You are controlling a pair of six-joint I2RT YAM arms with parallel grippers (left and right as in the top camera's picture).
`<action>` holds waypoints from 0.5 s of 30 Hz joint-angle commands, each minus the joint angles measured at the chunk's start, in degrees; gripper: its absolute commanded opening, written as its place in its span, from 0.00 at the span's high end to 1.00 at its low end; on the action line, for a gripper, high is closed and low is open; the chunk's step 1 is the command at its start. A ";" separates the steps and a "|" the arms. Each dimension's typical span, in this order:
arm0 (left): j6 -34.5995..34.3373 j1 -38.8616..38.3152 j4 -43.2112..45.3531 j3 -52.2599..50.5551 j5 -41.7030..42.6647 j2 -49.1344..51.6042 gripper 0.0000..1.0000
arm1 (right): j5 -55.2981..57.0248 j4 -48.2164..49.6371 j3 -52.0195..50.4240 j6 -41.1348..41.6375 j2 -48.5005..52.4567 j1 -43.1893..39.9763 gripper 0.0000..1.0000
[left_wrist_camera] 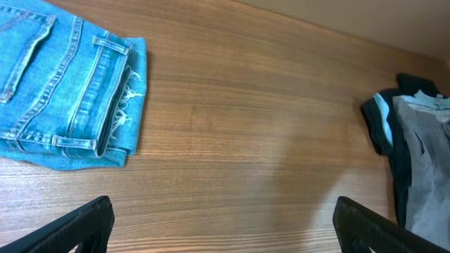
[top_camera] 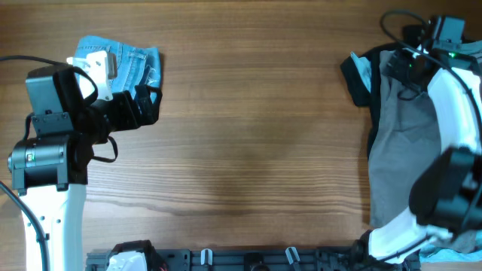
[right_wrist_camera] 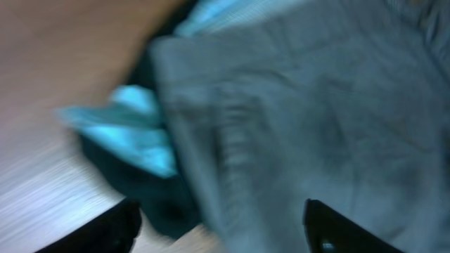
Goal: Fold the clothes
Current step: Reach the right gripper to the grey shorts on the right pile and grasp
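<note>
The mid-grey shorts [top_camera: 403, 143] lie crumpled at the right edge of the table, partly on a black garment with pale-blue cloth [top_camera: 360, 74]. My right gripper [top_camera: 404, 69] hovers over their far end. In the blurred right wrist view its fingers [right_wrist_camera: 221, 211] are spread wide with the grey cloth [right_wrist_camera: 295, 119] below them, and nothing is held. My left gripper [top_camera: 147, 105] is open and empty at the far left, its fingers [left_wrist_camera: 223, 205] over bare wood. The grey shorts also show at the right edge of the left wrist view [left_wrist_camera: 429, 169].
Small light-blue denim shorts [top_camera: 124, 64] lie folded at the far left, just beyond my left gripper, and show in the left wrist view [left_wrist_camera: 67, 91]. The black garment [left_wrist_camera: 387, 130] sticks out left of the grey shorts. A fixture with hooks [top_camera: 248, 260] runs along the front edge.
</note>
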 commanded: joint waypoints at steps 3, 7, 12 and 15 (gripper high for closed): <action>1.09 -0.20 -0.02 1.25 1.03 0.02 0.00 | -4.59 2.69 0.96 -5.92 9.07 -1.33 0.27; 1.09 -0.20 -0.02 1.22 1.03 0.02 0.00 | -9.20 3.06 0.96 -7.80 10.69 -1.03 0.36; 1.09 -0.22 -0.04 1.22 1.05 0.02 0.00 | -15.04 1.07 0.92 -11.21 10.73 -0.98 0.27; 1.07 -0.20 -0.26 1.22 1.05 0.02 0.00 | -2.43 0.83 0.57 -4.20 10.80 -1.16 0.39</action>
